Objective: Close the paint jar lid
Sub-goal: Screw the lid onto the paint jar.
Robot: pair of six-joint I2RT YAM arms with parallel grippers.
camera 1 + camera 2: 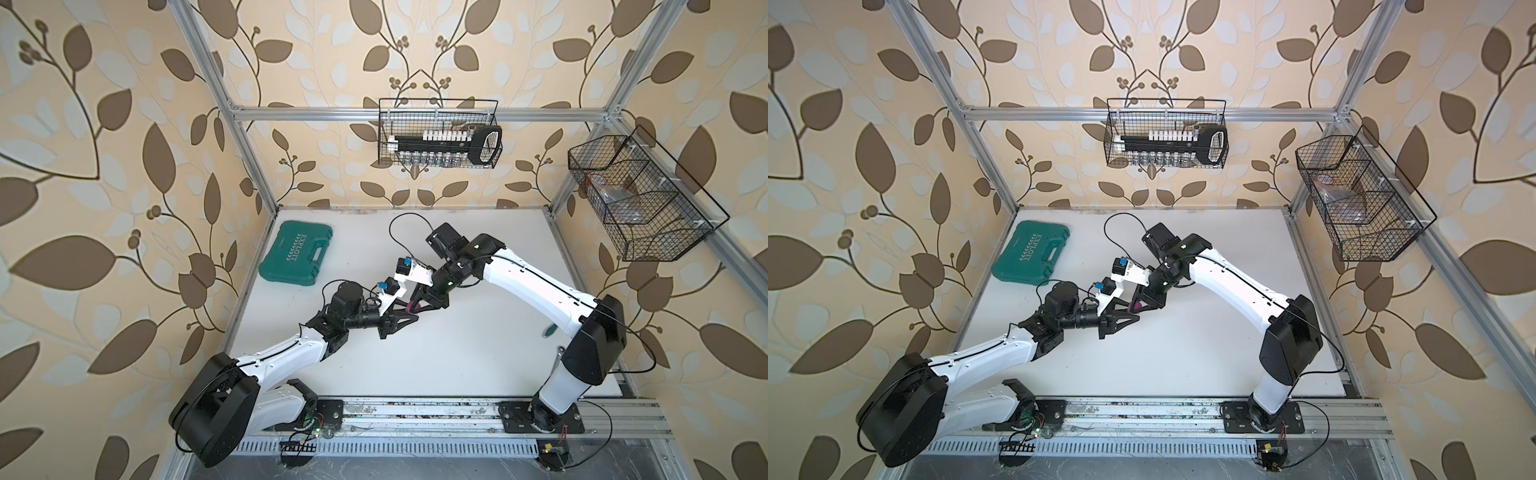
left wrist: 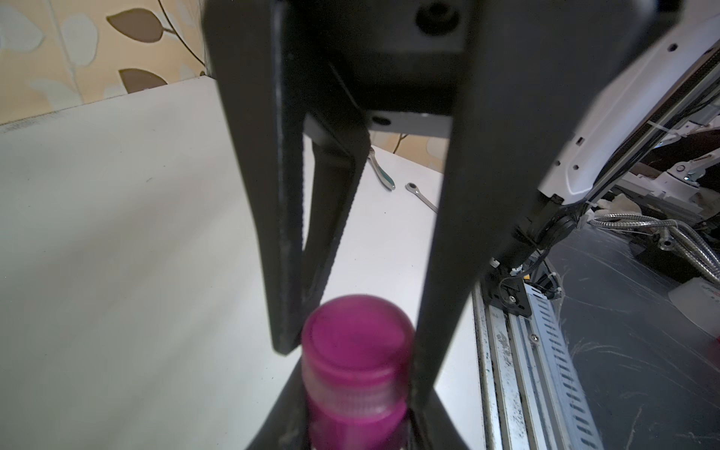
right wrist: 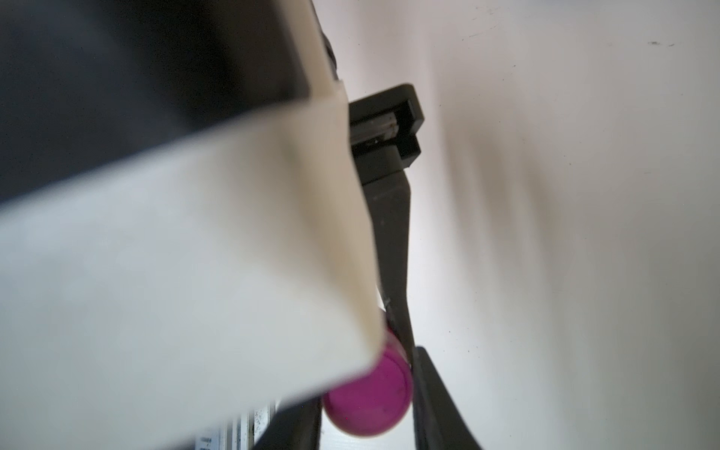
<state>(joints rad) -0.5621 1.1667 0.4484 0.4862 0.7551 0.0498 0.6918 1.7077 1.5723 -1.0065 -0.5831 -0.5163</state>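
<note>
Top views: you've got 2 arms, left arm [image 1: 282,353] and right arm [image 1: 536,274], meeting tip to tip at mid worktop [image 1: 457,365]. Btwn the tips, 1 magenta speck: the paint jar [image 1: 410,306] [image 1: 1136,306], well off every edge in both top views. 1 green case [image 1: 296,254] lies near the far left corner. 2 wire baskets hang on the walls: back basket [image 1: 438,133], right basket [image 1: 640,199]. Open worktop runs on the near side toward the rail [image 1: 415,411] and out to the far right.

Left wrist view: left jaws are clamped on the paint jar [image 2: 356,417] at its body. 1 lid [image 2: 358,331] sits on the jar's mouth; right jaws are closed on it, 1 finger [image 2: 280,233] each side touching its rim. Can't tell if it's seated tight. Behind, 2 tools lie apart on the worktop: teal-handled tool [image 2: 383,177], wrench [image 2: 420,196].

Right wrist view: a blurred white bracket [image 3: 175,272] blocks much of the frame. The lid [image 3: 368,393] shows its round face btwn your right jaws' 2 fingers, w/ bare worktop beside it.
</note>
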